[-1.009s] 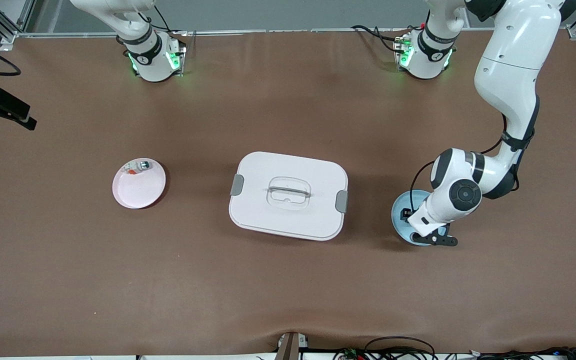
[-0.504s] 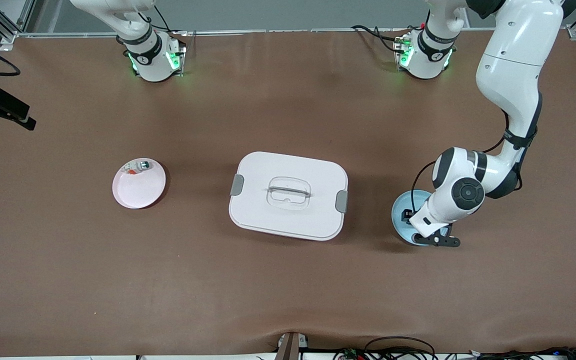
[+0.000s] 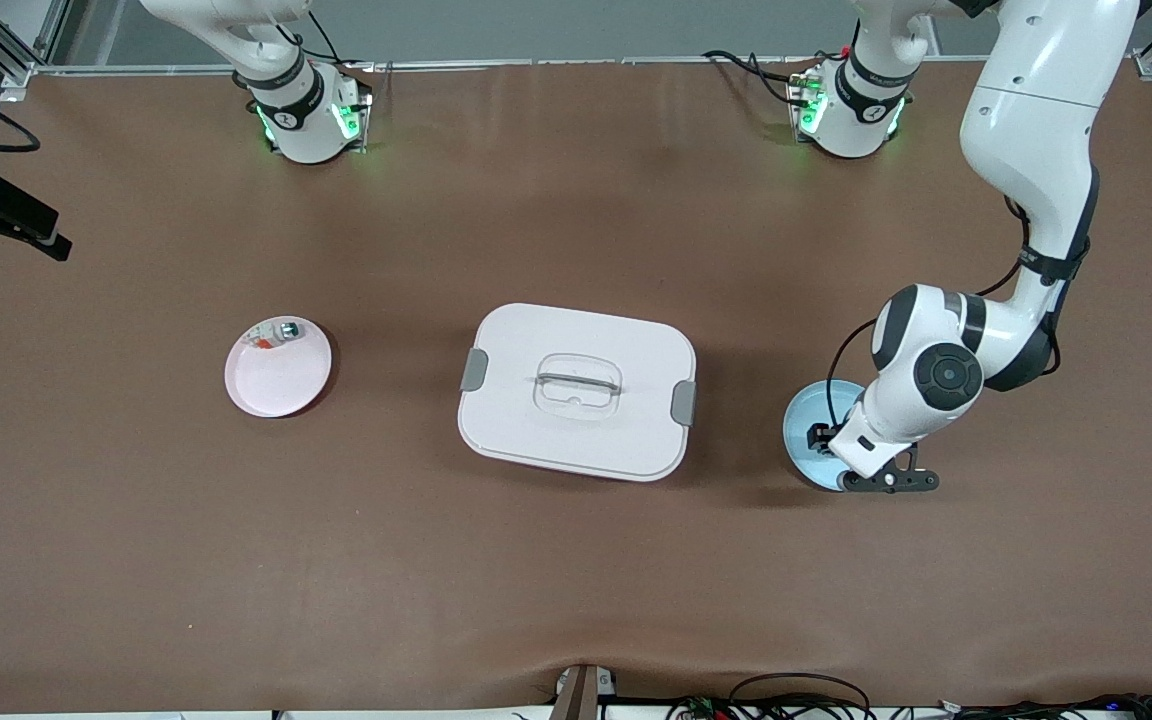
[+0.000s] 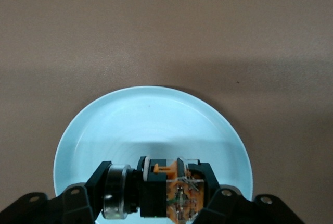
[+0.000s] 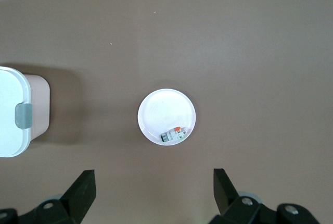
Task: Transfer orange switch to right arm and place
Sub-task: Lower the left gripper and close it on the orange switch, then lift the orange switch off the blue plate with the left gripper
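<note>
Note the left hand point(image 4: 169, 195) clamped on the tiny black orange-banded switch point(image 4: 174, 193), over the pale blue round plate point(image 4: 156, 125). The right hand point(image 5: 151, 193) waits above the desk point(image 3: 576, 570), fingers fully spread, empty.

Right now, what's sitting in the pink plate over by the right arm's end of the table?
On the pink plate lies one small white-and-silver piece with a red-orange bit, close to the rim. Nothing else shows on it; the part's underside is hidden.
</note>
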You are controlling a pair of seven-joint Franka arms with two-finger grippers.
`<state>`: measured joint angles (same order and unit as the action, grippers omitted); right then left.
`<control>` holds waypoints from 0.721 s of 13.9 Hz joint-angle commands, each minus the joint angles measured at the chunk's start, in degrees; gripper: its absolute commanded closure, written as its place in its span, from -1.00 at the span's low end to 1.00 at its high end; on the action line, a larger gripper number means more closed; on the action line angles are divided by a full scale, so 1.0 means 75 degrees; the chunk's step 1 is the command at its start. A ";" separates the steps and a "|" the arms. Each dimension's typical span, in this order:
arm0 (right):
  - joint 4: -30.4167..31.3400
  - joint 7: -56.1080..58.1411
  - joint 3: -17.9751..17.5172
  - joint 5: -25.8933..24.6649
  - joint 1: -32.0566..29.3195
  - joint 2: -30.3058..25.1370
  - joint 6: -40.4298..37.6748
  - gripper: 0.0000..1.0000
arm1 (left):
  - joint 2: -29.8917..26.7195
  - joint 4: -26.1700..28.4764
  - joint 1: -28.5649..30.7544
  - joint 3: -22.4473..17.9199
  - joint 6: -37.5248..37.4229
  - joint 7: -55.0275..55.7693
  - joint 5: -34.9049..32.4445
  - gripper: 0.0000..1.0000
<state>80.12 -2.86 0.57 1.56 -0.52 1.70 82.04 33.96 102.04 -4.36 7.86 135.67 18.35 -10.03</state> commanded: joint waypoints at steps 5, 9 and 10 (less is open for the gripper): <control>0.0016 -0.0028 -0.0017 -0.0079 -0.0024 -0.0098 -0.0005 -1.00 | -0.0660 -0.0022 0.0089 0.0066 -0.0872 0.0214 0.0845 0.13; 0.0016 -0.0028 -0.0006 -0.0079 -0.0036 -0.0098 -0.0005 -1.00 | -0.0742 -0.0748 0.0112 0.0066 -0.2207 0.0202 0.1136 0.13; 0.0016 -0.0028 -0.0006 -0.0068 -0.0036 -0.0098 -0.0017 -1.00 | -0.0835 -0.0796 0.0135 0.0054 -0.2384 0.0202 0.1347 0.13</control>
<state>80.12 -2.86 0.62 1.56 -0.54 1.70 82.04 28.96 97.52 -3.94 7.87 121.31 19.50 -2.40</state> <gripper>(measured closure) 0.000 0.278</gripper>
